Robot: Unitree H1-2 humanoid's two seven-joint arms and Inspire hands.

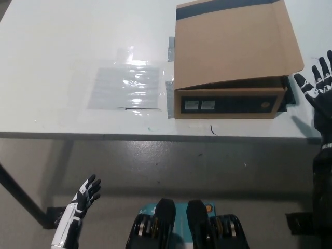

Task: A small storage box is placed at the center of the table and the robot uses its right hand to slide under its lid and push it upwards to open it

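Approach step: the right robot hand (317,85), fingers spread and empty, hovers just right of the storage box (231,101); next it must slip under the lid (233,46).

The left robot hand (83,199) hangs open and empty below the desk (62,46).

You have a white table (62,46) filling the upper part of the head view, its near edge running straight across the frame. A brown cardboard storage box (231,62) rests directly on it, right of centre, lid (236,44) down, with a dark front panel carrying two small labels. Just left of the box, a clear plastic sheet (126,88) lies flat on the surface, glare on it. Strips of grey tape (170,98) sit against the box's left side. A short dark mark (212,129) shows on the table just in front of the box.
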